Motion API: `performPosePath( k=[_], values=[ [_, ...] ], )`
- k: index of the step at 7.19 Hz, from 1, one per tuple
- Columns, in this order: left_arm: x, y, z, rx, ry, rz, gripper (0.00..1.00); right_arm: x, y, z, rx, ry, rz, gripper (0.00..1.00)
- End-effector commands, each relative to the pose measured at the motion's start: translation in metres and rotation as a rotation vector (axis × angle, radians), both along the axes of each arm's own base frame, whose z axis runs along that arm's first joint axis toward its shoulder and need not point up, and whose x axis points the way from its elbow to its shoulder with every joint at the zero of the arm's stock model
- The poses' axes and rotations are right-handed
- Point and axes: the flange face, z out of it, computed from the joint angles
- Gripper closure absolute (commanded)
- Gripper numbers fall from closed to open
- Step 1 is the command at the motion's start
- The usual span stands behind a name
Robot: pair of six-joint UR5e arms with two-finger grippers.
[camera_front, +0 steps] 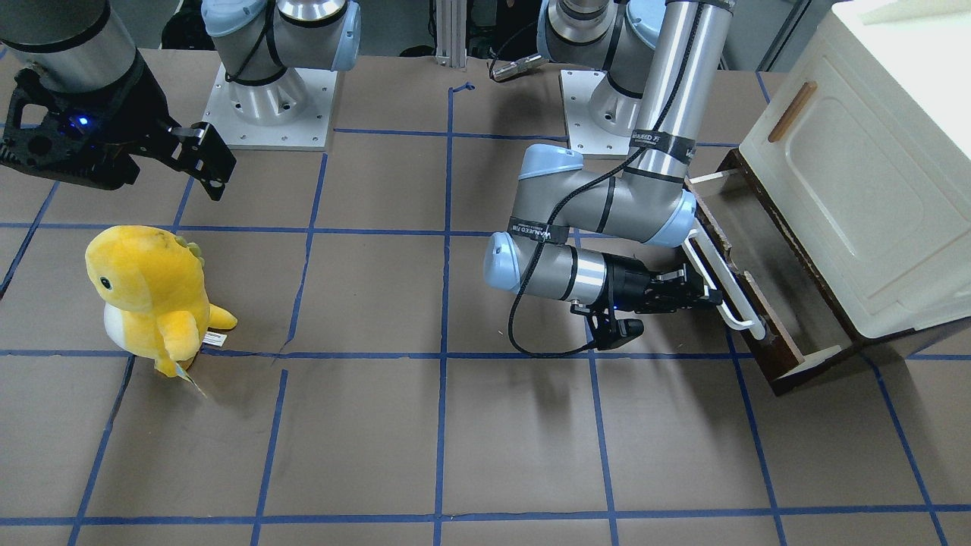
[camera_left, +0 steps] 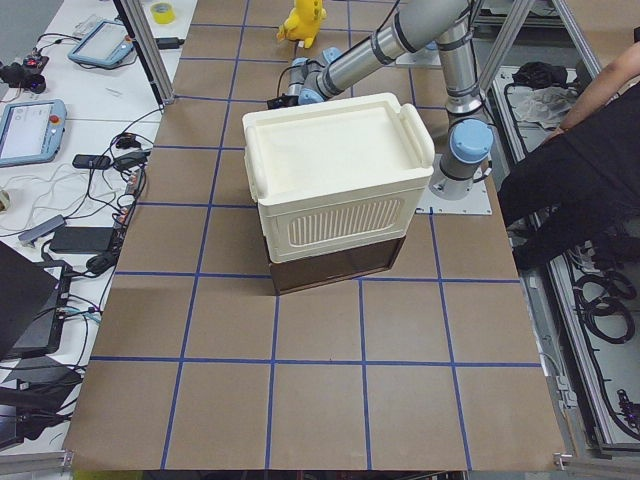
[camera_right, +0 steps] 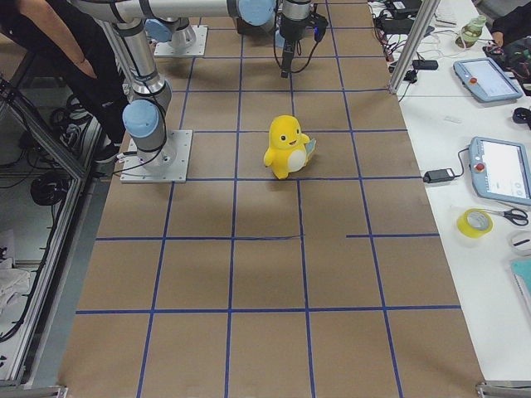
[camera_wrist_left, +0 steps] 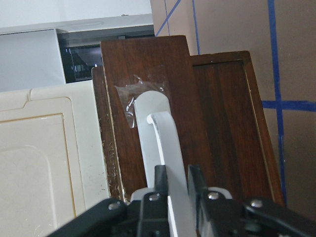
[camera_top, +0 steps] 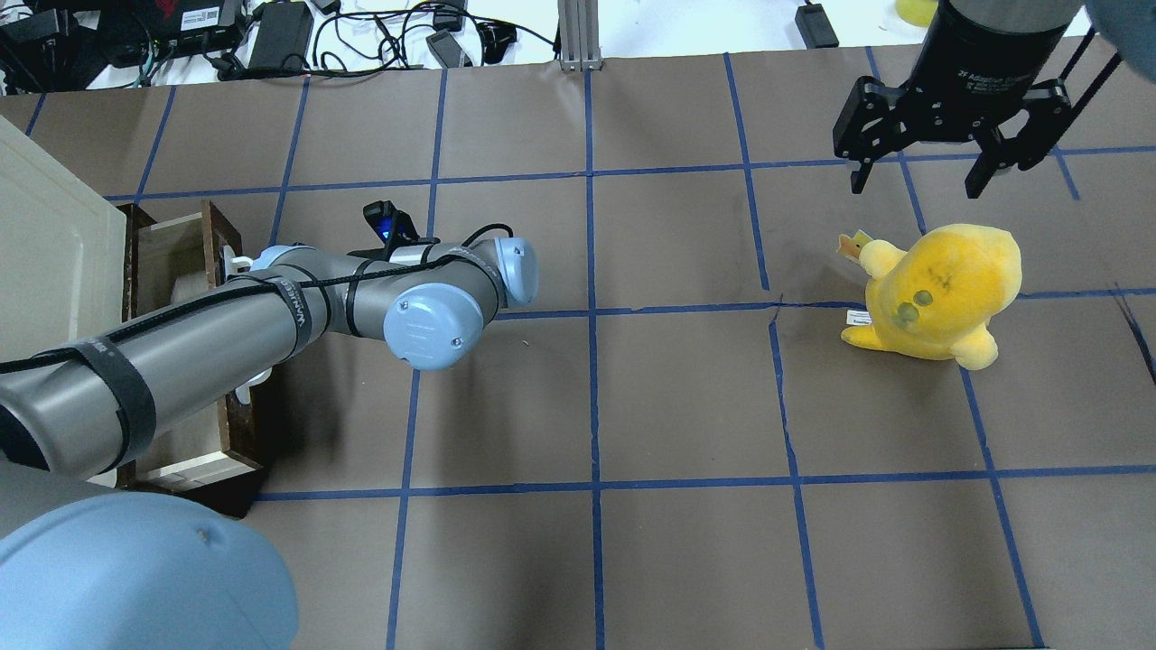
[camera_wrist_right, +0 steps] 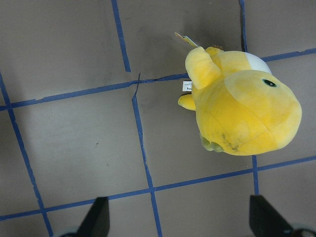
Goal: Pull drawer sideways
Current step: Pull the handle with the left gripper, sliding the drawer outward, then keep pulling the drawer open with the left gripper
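One dark-brown drawer [camera_front: 775, 292] with white handle [camera_wrist_left: 157, 134] juts out.

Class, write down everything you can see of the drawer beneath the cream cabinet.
The drawer is wide and shallow, with a dark brown wooden front, pale wooden sides and a long white bar handle. It sits under the cream cabinet, partly pulled out, with its inside showing. Clear tape covers one handle mount. The left pincer is shut on the handle, one finger on each side of the bar.
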Motion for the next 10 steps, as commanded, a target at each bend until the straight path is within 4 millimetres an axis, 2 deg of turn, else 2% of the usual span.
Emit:
performPosePath(
  k=[1,2,4,6,7,8,10],
  values=[
    [0.005,0.001,0.0,0.003,0.002,0.011,0.55,-0.001,0.0,0.0,0.0,0.0,-0.002,0.0],
    [0.005,0.001,0.0,0.003,0.001,0.01,0.45,0.0,0.0,0.0,0.0,0.0,0.0,0.0],
    [0.006,0.006,-0.003,0.008,0.0,0.012,0.45,0.0,0.0,0.0,0.0,0.0,0.0,0.0],
    [0.021,0.006,0.001,0.009,0.0,0.039,0.45,0.0,0.0,0.0,0.0,0.0,0.0,0.0],
    [0.021,0.005,0.001,0.002,0.002,0.041,0.49,0.0,0.0,0.0,0.0,0.0,0.0,0.0],
    [0.021,0.004,0.002,0.002,0.003,0.042,0.65,0.0,0.0,0.0,0.0,0.0,0.0,0.0],
    [0.021,0.003,-0.001,0.005,0.003,0.042,0.65,0.0,0.0,0.0,0.0,0.0,0.0,0.0]
  ],
)
